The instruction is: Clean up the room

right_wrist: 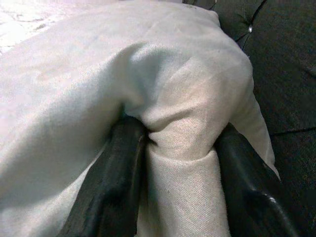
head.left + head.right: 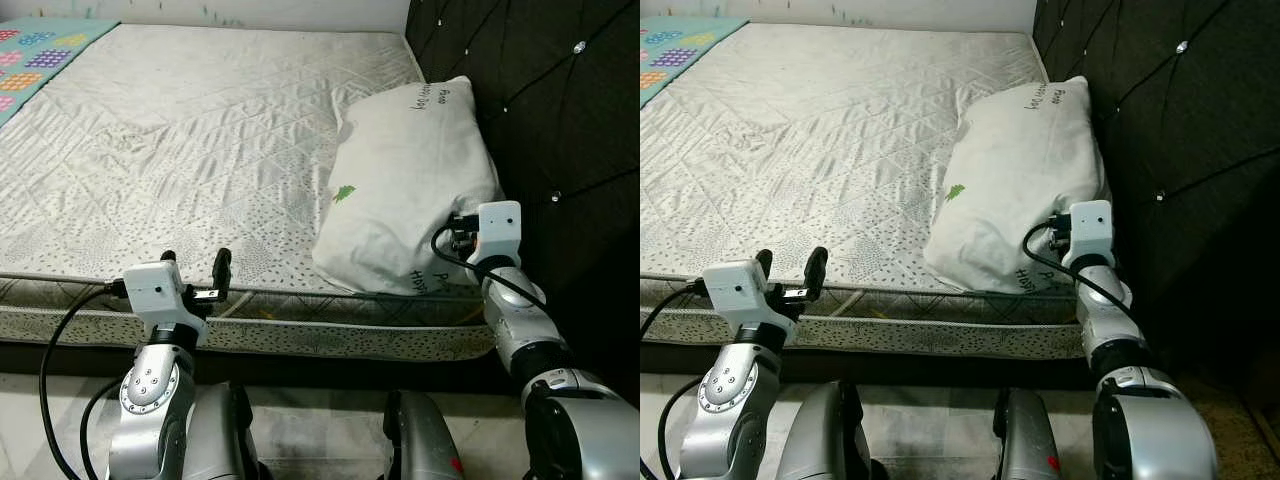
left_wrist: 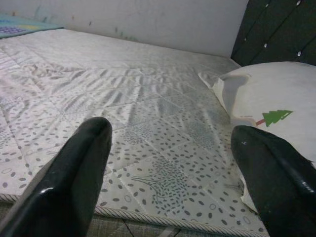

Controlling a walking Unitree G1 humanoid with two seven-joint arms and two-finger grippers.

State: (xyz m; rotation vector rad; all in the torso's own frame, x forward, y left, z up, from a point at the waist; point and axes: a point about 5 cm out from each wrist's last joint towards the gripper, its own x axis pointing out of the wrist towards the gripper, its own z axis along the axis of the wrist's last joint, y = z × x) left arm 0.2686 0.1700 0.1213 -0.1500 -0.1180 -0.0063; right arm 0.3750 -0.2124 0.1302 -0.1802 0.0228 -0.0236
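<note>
Your right gripper (image 1: 173, 163) pinches a fold of the pillow (image 2: 410, 180), which lies on the mattress (image 2: 180, 150) against the headboard (image 2: 540, 110), probably to shift it. Your left gripper (image 2: 196, 270) waits spread at the mattress edge.

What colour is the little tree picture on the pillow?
Green, clearest in the left wrist view: tree on the white pillow.
</note>
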